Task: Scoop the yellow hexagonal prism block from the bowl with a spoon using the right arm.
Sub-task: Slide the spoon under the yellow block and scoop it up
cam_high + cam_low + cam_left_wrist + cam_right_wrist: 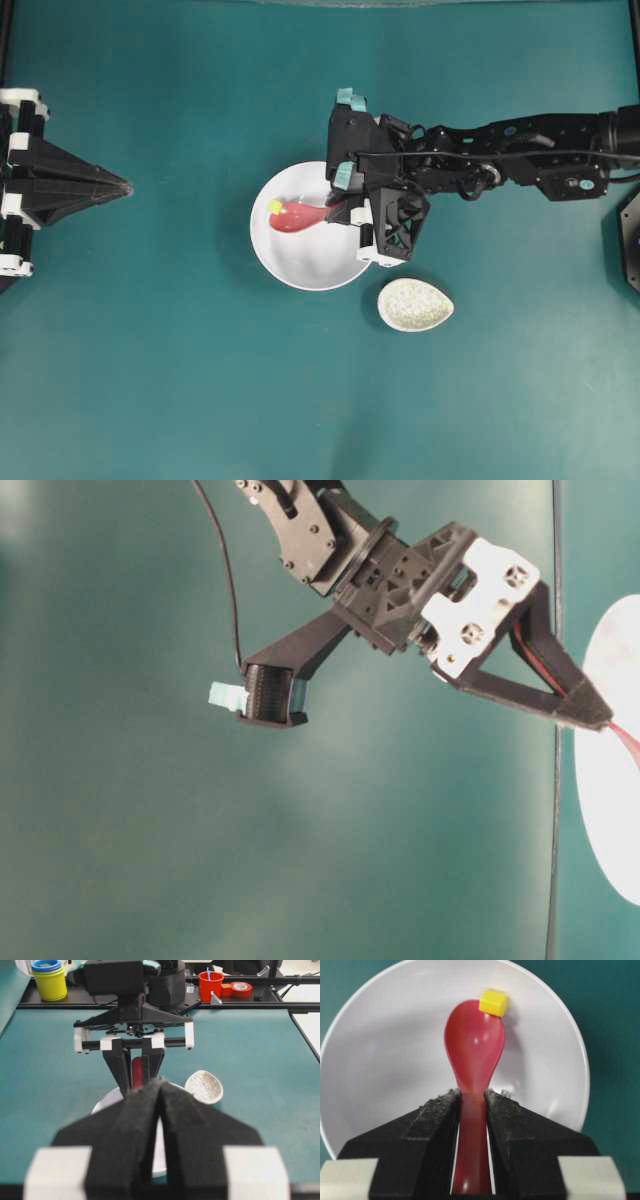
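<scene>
The white bowl (pixel 290 272) stands mid-table. My right gripper (pixel 340 205) reaches over its right side, shut on the straight handle of the pink-red spoon (pixel 295 216). In the right wrist view the gripper (pixel 472 1095) clamps the spoon (pixel 475 1045), whose scoop lies inside the bowl (pixel 380 1060). The tiny yellow block (pixel 493 1002) sits at the scoop's far tip, touching its edge; it also shows in the overhead view (pixel 274 207). My left gripper (pixel 125 187) is shut and empty at the far left, well away from the bowl; its tips (pixel 160 1082) meet.
A speckled egg-shaped spoon rest (pixel 415 305) lies just right of and below the bowl. Beyond the table's far edge in the left wrist view stand a yellow cup (pixel 49 982), a red cup (pixel 210 985) and a red tape roll (pixel 241 989).
</scene>
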Robot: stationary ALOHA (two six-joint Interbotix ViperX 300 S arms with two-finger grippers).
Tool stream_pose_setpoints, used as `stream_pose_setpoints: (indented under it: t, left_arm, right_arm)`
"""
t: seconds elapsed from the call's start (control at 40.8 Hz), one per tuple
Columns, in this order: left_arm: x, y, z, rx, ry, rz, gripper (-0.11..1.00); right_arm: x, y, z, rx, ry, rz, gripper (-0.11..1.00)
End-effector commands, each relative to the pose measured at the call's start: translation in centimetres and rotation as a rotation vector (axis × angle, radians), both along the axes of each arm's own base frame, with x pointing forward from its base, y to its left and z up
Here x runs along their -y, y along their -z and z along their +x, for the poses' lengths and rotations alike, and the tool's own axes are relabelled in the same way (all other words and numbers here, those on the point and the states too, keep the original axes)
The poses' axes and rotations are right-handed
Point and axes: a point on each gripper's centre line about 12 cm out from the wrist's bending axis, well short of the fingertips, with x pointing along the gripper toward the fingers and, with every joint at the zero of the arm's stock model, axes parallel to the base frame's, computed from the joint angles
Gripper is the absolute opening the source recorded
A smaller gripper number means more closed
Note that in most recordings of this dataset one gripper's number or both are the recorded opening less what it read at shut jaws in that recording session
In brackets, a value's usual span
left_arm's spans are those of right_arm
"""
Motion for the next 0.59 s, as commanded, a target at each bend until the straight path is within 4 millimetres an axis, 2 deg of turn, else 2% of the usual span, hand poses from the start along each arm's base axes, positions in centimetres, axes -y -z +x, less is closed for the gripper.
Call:
stream_pose_setpoints:
  t: [0.0,0.564]
  left_arm:
    - [0.0,-0.8,0.2,0.02,0.002,0.005,-0.01]
    - [0.0,-0.8,0.2,0.02,0.002,0.005,-0.01]
  right_arm:
    - [0.2,-1.5,0.0,0.057,0.011,-0.017,0.24]
    - [-0.5,-2.0,-2.0,0.17,0.041,-0.075,0.24]
